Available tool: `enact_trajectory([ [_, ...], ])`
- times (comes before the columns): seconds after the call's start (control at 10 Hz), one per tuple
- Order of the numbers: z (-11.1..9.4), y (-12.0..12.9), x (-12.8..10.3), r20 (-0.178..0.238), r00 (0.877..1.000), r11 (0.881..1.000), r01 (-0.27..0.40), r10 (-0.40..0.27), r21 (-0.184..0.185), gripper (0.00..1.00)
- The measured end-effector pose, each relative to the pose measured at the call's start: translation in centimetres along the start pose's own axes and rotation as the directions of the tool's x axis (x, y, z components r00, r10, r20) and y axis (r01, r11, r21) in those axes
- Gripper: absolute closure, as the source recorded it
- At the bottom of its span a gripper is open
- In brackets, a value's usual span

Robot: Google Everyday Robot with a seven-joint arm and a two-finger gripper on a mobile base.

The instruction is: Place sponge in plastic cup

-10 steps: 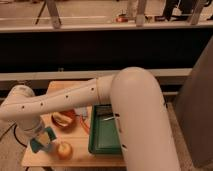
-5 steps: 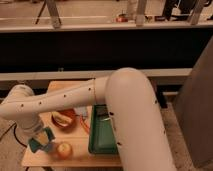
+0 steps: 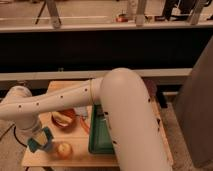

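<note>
My white arm [image 3: 65, 100] reaches from the right across a small wooden table [image 3: 82, 158] to its front left corner. My gripper [image 3: 40, 142] hangs low over that corner. A teal piece [image 3: 39, 144] shows at the gripper; I cannot tell whether it is the sponge or part of the gripper. A clear plastic cup shows at the gripper; the arm hides much of the table.
A brown bowl [image 3: 64, 119] sits right of the gripper and a round yellow fruit [image 3: 64, 149] lies just beside it at the front. A green tray [image 3: 101, 135] lies on the table's right half. A dark counter wall [image 3: 100, 50] stands behind.
</note>
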Motion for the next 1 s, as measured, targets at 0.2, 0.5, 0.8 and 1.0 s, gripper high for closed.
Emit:
enact_trajectory([
  [0.2,0.3,-0.1,0.3,0.003,1.0,1.0,-0.006,0.006,0.0,0.27],
  [0.5,0.6,0.2,0.8,0.012,1.0,1.0,-0.022,0.022,-0.002,0.2],
  [0.8,0.8,0.4,1.3,0.027,0.999,0.999,-0.04,0.04,0.001,0.2],
  [1.0,0.8,0.4,1.3,0.039,0.998,0.999,-0.044,0.043,0.007,0.2],
])
